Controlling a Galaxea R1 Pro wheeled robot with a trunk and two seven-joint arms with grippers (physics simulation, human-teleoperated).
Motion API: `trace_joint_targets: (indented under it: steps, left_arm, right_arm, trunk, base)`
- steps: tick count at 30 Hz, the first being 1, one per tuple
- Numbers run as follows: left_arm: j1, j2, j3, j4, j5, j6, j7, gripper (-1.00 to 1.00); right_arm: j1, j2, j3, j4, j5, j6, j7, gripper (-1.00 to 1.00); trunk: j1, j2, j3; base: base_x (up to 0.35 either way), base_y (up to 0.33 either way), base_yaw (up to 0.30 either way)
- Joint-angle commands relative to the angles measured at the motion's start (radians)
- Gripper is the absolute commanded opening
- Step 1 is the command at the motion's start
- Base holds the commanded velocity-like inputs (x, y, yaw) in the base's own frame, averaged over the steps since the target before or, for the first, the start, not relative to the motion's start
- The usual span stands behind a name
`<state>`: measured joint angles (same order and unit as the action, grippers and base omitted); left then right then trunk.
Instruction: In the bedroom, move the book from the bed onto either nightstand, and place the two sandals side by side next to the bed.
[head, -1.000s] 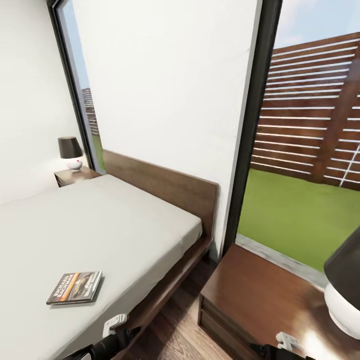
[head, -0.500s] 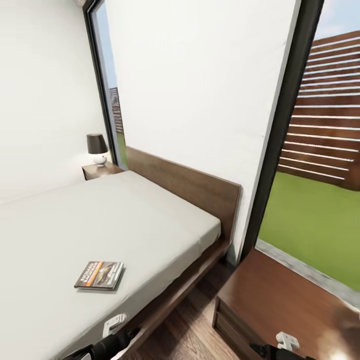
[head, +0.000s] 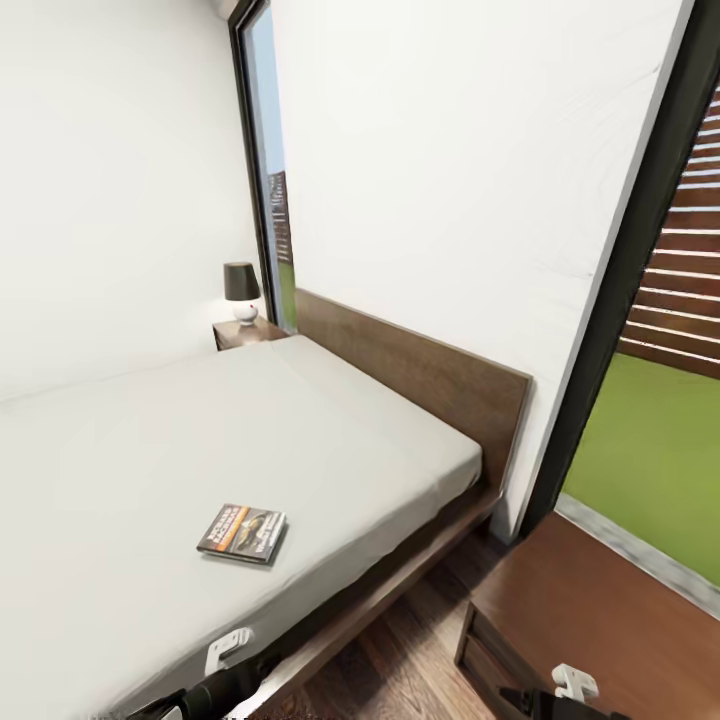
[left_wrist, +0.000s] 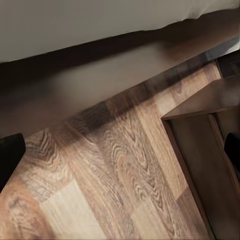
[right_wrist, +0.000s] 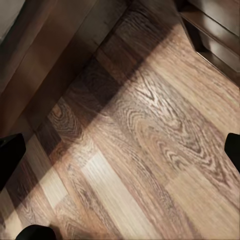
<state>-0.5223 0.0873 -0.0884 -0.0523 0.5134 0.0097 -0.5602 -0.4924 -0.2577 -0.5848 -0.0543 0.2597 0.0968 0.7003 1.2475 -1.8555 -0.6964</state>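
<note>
Book (head: 243, 533): flat on bed (head: 120, 450), near its near edge.
Nightstands: one far (head: 245, 333) with lamp (head: 240, 291), one near right (head: 600, 620).
Left hand (left_wrist: 120, 155): spread wide, empty.
Right hand (right_wrist: 120, 150): spread wide, empty.

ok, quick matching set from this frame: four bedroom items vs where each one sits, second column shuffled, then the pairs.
Things:
1. book
2. lamp
3. near nightstand
4. headboard

Places:
A. against the white wall at the top of the bed
B. on the far nightstand, beside the window
C. flat on the grey mattress, near its closest edge
D. at lower right of the head view, beside the bed on the wood floor

Pairs: 1-C, 2-B, 3-D, 4-A
</note>
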Motion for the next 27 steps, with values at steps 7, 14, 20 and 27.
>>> trace_joint_targets:
  steps: [7,14,20,27]
  left_arm:
    - [-0.001,0.000,-0.008,0.000,0.010,0.001,-0.003,1.00]
    - [-0.001,-0.002,-0.010,0.000,0.010,0.001,-0.003,1.00]
    - [-0.001,-0.007,-0.010,0.000,0.010,0.001,-0.003,1.00]
    - [-0.001,-0.008,-0.010,0.001,0.010,0.001,-0.003,1.00]
  right_arm:
    - [0.000,0.000,-0.009,-0.002,0.006,0.009,0.004,1.00]
    - [0.000,0.000,-0.009,-0.002,0.006,0.009,0.004,1.00]
    - [0.000,0.000,-0.009,-0.002,0.006,0.009,0.004,1.00]
    - [0.000,0.000,-0.009,-0.002,0.006,0.009,0.004,1.00]
  trunk:
    - [0.000,0.000,-0.005]
    - [0.000,0.000,-0.009]
    - [0.000,0.000,-0.012]
    - [0.000,0.000,-0.016]
  base:
    - [0.000,0.000,0.269]
    - [0.082,-0.052,0.269]
    - [0.218,-0.182,0.269]
    - [0.069,-0.061,0.269]
